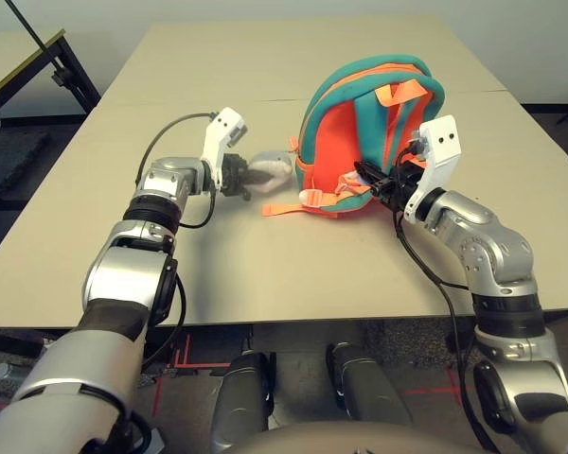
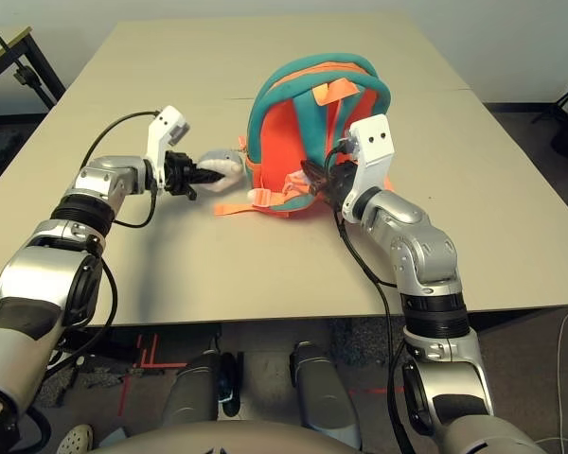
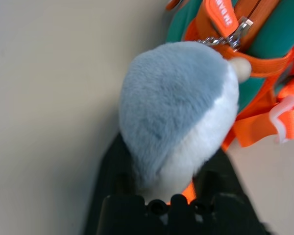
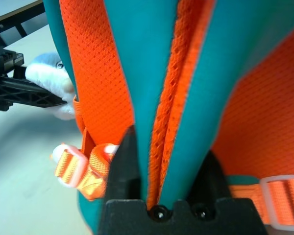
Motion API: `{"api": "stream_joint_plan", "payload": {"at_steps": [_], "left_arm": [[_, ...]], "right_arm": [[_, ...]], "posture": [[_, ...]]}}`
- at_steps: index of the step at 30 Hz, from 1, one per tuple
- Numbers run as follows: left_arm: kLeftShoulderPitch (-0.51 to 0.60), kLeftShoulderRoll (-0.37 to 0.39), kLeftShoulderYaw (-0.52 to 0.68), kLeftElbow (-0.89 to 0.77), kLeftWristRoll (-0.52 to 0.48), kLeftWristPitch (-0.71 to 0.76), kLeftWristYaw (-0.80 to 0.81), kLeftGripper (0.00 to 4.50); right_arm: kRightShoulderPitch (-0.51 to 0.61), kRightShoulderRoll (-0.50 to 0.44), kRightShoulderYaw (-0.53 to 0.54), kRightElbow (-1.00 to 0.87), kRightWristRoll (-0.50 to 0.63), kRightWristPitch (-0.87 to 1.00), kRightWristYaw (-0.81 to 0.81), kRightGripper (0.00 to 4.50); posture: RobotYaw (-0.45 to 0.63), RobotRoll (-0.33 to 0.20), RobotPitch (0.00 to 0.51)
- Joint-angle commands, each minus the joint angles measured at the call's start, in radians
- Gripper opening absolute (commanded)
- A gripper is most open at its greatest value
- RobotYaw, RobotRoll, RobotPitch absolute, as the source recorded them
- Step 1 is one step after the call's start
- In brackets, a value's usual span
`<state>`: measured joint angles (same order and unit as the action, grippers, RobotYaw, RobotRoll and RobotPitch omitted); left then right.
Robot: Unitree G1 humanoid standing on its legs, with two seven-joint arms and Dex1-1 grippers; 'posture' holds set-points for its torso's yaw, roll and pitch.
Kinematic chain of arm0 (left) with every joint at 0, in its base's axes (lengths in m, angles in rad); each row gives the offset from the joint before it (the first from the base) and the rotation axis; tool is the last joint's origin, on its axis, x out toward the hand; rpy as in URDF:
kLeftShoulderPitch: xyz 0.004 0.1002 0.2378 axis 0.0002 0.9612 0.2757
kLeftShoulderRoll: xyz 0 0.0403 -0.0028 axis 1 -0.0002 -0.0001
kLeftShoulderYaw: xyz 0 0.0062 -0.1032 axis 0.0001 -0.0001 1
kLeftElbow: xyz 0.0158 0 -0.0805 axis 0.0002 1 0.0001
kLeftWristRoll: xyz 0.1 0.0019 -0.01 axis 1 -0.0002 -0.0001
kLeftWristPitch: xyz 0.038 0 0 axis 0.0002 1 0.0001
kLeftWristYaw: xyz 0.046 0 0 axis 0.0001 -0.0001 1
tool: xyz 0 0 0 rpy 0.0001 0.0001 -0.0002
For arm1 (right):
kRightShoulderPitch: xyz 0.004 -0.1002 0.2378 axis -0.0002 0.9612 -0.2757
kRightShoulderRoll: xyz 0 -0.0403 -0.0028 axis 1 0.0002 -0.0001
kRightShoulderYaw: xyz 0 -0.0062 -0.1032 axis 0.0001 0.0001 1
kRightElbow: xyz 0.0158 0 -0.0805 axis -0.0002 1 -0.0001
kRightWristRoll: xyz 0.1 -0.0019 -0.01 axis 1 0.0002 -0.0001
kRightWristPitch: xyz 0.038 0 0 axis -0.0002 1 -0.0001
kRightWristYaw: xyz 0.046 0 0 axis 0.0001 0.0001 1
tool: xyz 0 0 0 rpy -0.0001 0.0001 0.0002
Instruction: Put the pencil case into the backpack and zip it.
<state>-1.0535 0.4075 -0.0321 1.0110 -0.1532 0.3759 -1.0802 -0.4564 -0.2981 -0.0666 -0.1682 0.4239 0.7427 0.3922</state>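
- While the backpack (image 1: pixel 371 142) stands upright on the table (image 1: pixel 265 274) with its strap side toward the robot, the step in hand appears to be steadying or releasing the bag, judged from both grippers working at it.
- To do this well, the bag should be kept upright and the straps clear of the zip; the plush shark toy (image 3: pixel 179 112) ought not to be dragged, as it hangs from the bag by a short chain.
- Left gripper (image 1: pixel 251 176): jaws part open, standing on either side of the toy. The toy sits between the fingers and touches them; whether it is pinched firmly cannot be told.
- Right gripper (image 4: pixel 169 161): jaws part open, astride a teal-and-orange shoulder strap (image 4: pixel 186 83). The strap lies between the fingers; firmness of grip cannot be told.
- The pencil case is not to be seen on the table; presumably it is inside the bag, though this is unconfirmed.
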Motion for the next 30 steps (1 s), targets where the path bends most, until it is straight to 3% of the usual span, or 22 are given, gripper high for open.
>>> {"api": "stream_joint_plan", "payload": {"at_steps": [1, 4, 6, 14, 19, 23, 30], "left_arm": [[0.041, 0.017, 0.020, -0.136, -0.034, 0.083, -0.024, 3.30], [0.088, 0.024, 0.022, -0.250, -0.051, 0.147, -0.024, 4.49], [0.115, 0.029, 0.022, -0.315, -0.064, 0.186, -0.019, 4.50], [0.184, 0.041, 0.027, -0.472, -0.105, 0.282, 0.007, 4.50], [0.226, 0.058, 0.049, -0.555, -0.139, 0.333, 0.036, 4.50], [0.251, 0.058, 0.085, -0.580, -0.162, 0.332, 0.075, 4.50], [0.340, 0.016, 0.191, -0.578, -0.170, 0.210, 0.251, 4.50]], "right_arm": [[0.027, -0.005, -0.050, -0.071, 0.065, 0.080, -0.009, 2.68], [0.053, -0.023, -0.087, -0.133, 0.114, 0.143, -0.009, 3.88], [0.072, -0.041, -0.111, -0.174, 0.146, 0.184, -0.010, 4.44], [0.153, -0.135, -0.240, -0.297, 0.287, 0.308, -0.001, 4.44], [0.231, -0.206, -0.378, -0.302, 0.359, 0.311, 0.018, 4.44], [0.248, -0.221, -0.424, -0.219, 0.320, 0.227, 0.005, 4.44], [0.254, -0.185, -0.419, 0.008, 0.136, -0.084, -0.042, 4.44]], "posture": [[-0.19, 0.000, 0.104], [-0.20, 0.000, 0.108], [-0.20, 0.000, 0.110], [-0.21, 0.000, 0.113], [-0.23, 0.000, 0.115], [-0.25, 0.000, 0.122], [-0.24, 0.000, 0.128]]}}
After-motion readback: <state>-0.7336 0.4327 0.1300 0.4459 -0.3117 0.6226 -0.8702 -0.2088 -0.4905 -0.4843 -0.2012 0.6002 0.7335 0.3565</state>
